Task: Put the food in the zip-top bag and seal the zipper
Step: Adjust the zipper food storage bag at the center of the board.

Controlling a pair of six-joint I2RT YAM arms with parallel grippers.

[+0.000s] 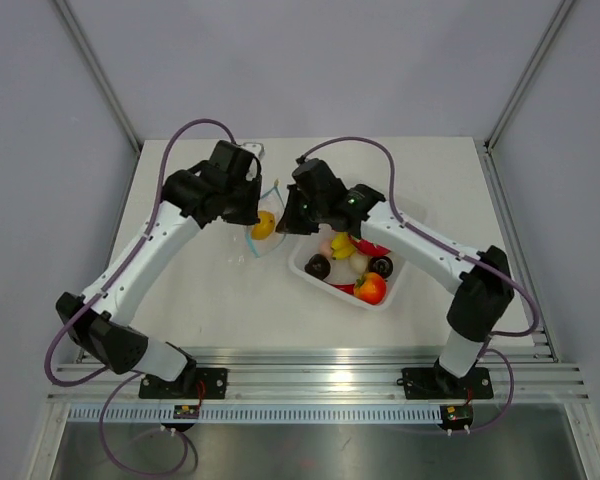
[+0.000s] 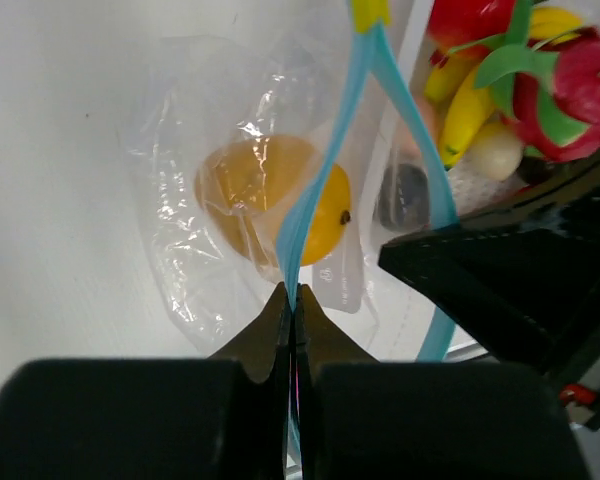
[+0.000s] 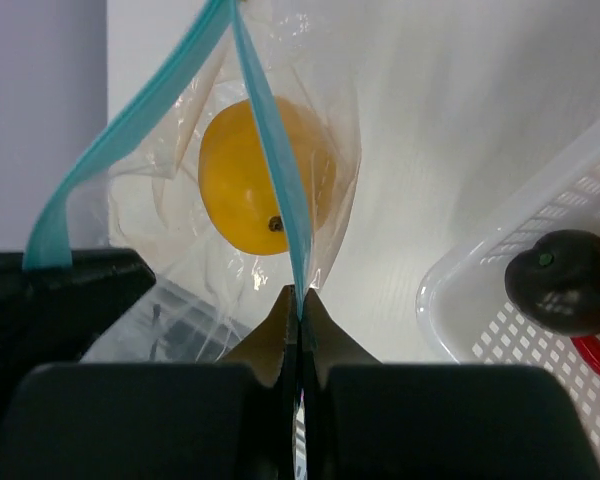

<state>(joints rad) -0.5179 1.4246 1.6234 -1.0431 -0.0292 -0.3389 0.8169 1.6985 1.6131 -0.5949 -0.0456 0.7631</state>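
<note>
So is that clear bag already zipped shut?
No, in the left wrist view the two halves of the zipper stand spread apart, with the orange fruit showing inside the bag.

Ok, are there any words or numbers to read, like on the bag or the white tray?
None can be read. The zip-top bag, its blue zipper, the orange fruit inside and the white tray show no writing.
The small boards at the arm bases are too small to tell.
</note>
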